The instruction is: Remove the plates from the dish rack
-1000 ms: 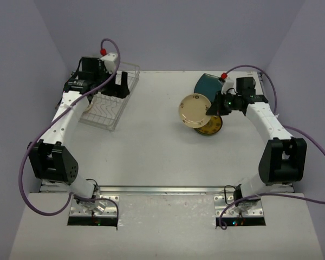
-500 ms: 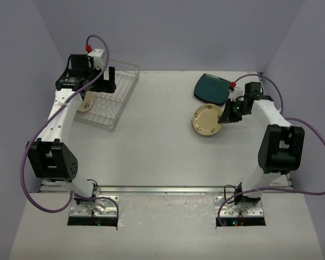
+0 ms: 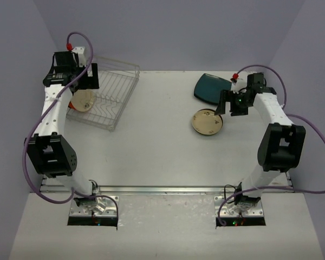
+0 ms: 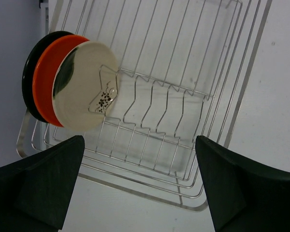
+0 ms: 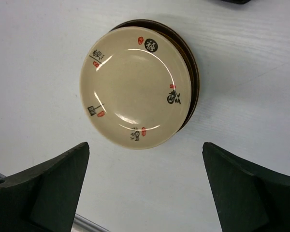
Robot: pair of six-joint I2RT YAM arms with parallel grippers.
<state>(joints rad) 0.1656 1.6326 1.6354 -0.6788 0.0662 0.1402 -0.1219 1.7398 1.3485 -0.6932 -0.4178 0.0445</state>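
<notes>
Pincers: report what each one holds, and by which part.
Nothing is held. The left pincer is open over the dish rack; the right pincer is open over the cream plate.

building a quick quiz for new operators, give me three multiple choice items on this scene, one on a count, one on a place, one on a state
1. How many plates stand in the dish rack? A one; B three; C five.
2. Where is the dark teal plate? A on the table, far from the rack; B in the rack; C in a gripper.
3. What is the right gripper doing? A clamping a plate; B open, empty; C out of view.
Answers: 1 B, the left wrist view shows a black plate, an orange-red plate and a cream plate leaning together. 2 A, it lies flat at the table's far right. 3 B, its fingers stand wide apart above a marked cream plate.
</notes>
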